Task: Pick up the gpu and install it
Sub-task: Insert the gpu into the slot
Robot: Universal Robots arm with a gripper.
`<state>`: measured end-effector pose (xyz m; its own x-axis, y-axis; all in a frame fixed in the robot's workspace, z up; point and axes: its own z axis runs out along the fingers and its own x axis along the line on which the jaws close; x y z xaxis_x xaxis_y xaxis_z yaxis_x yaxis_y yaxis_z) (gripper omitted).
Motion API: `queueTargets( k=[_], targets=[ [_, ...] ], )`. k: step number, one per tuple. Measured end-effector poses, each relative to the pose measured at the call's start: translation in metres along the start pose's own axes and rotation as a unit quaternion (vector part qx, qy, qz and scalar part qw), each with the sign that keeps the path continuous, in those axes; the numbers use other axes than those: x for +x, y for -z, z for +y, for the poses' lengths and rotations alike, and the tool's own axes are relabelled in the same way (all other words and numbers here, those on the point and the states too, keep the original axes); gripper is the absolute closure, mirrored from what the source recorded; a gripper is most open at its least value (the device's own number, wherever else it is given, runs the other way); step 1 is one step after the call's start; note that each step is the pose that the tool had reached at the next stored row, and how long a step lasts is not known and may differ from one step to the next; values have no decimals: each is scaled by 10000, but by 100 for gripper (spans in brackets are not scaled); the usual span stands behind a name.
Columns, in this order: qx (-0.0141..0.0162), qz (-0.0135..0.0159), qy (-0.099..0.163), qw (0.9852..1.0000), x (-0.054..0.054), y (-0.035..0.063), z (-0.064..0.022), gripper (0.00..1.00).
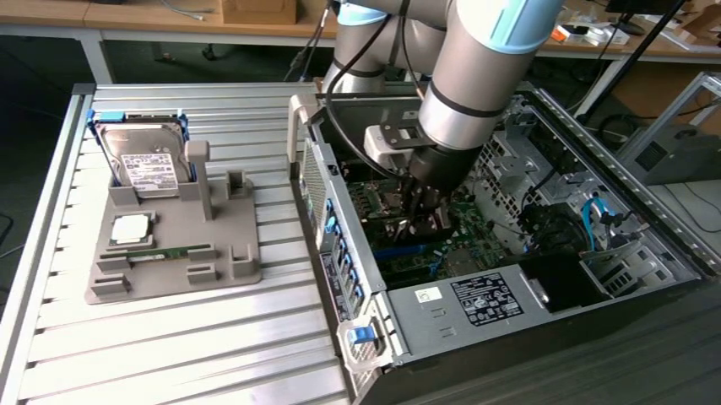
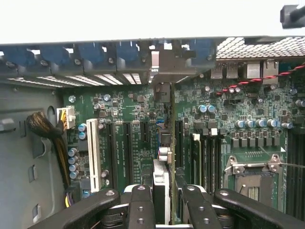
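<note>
In the wrist view the gpu stands on edge between my fingers, a thin dark card running away over the green motherboard. Its pale metal bracket reaches the rear slot openings of the case. My gripper is shut on the card's near end. Whether the card's lower edge sits in a slot I cannot tell. In the exterior view my gripper is down inside the open computer case, over the motherboard, and the card under it is mostly hidden.
A grey holder on the slatted table holds a hard drive, a chip and a green memory stick. Inside the case are a power supply, a processor socket, a white slot and a cable bundle.
</note>
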<state>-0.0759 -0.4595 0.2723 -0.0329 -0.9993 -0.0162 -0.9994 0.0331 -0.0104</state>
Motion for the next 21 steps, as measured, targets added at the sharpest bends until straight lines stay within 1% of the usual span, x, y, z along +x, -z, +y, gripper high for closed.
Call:
queueTargets(
  k=[2, 4, 15, 17, 19, 21],
  targets=[
    [0, 0, 0, 10000, 3, -5, 27, 72],
    [0, 1, 0, 10000, 3, -7, 36, 72],
    [0, 4, 0, 10000, 4, -13, 37, 72],
    [0, 3, 0, 10000, 3, -30, 37, 72],
    [0, 10, 0, 10000, 4, -40, 37, 72],
    [1, 10, 0, 10000, 4, -52, 37, 72]
  ],
)
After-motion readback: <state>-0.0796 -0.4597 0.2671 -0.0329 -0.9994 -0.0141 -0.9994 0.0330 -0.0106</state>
